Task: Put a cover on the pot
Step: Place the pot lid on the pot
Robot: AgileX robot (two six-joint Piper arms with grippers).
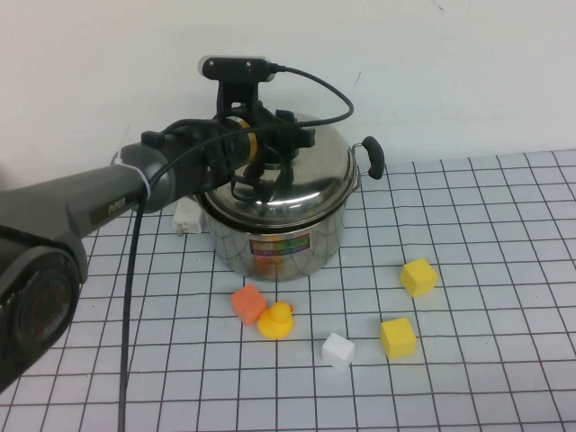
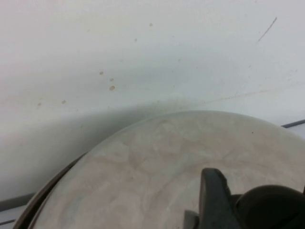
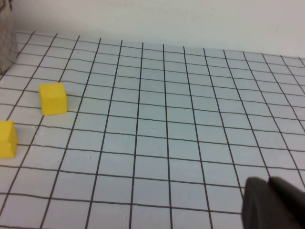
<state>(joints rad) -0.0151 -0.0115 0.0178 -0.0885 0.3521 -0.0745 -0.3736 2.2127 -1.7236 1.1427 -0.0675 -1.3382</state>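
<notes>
The pot (image 1: 236, 245), shiny steel with a colourful label on its front and a black side handle (image 1: 372, 157), stands at the back of the gridded table. A domed steel lid (image 1: 310, 175) lies over its mouth. My left gripper (image 1: 257, 160) reaches in from the left and is shut on the lid's black knob. In the left wrist view the lid (image 2: 157, 167) fills the lower part, and the left gripper (image 2: 259, 202) has one dark finger (image 2: 212, 195) against the knob (image 2: 269, 207). My right gripper (image 3: 274, 200) hovers low over bare table with its fingers together, holding nothing; the high view does not show it.
In front of the pot lie an orange cube (image 1: 248, 304), a yellow duck (image 1: 276, 320), a white cube (image 1: 338, 350) and two yellow cubes (image 1: 398, 337) (image 1: 418, 277). A small white object (image 1: 187, 218) sits at the pot's left. A white wall runs close behind.
</notes>
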